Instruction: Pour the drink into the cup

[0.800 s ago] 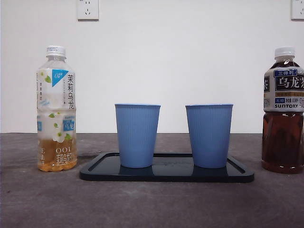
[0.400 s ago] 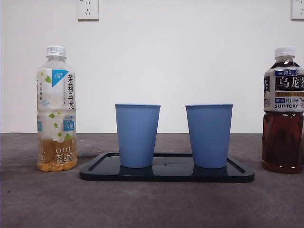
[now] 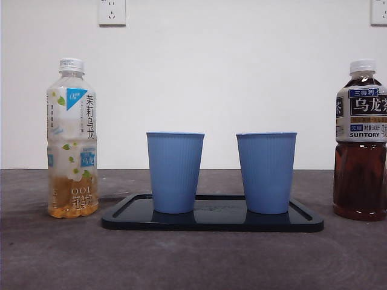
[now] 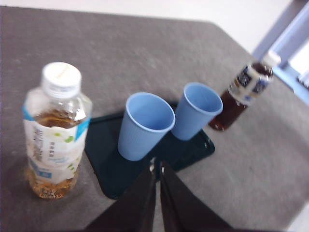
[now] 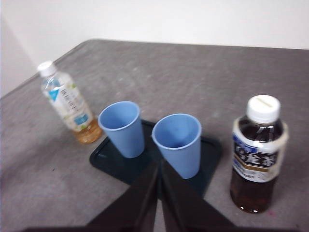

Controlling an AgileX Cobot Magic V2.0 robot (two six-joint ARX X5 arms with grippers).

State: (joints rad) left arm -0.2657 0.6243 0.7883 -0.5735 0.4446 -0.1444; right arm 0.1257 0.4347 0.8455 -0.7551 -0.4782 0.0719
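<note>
Two blue cups stand upright and empty on a dark tray (image 3: 211, 223): the left cup (image 3: 175, 172) and the right cup (image 3: 266, 172). A pale jasmine tea bottle (image 3: 72, 139), white cap on, stands left of the tray. A dark oolong tea bottle (image 3: 361, 142), also capped, stands to the right. My left gripper (image 4: 158, 166) hangs shut above the table, near the pale bottle (image 4: 55, 130) and the left cup (image 4: 142, 125). My right gripper (image 5: 159, 166) is shut too, high over the tray (image 5: 116, 162), with the dark bottle (image 5: 256, 154) beside it. Neither gripper shows in the front view.
The grey table top (image 3: 193, 260) runs to a white wall with sockets (image 3: 112, 12). In the left wrist view a blue-framed structure (image 4: 289, 43) stands beyond the table's far corner.
</note>
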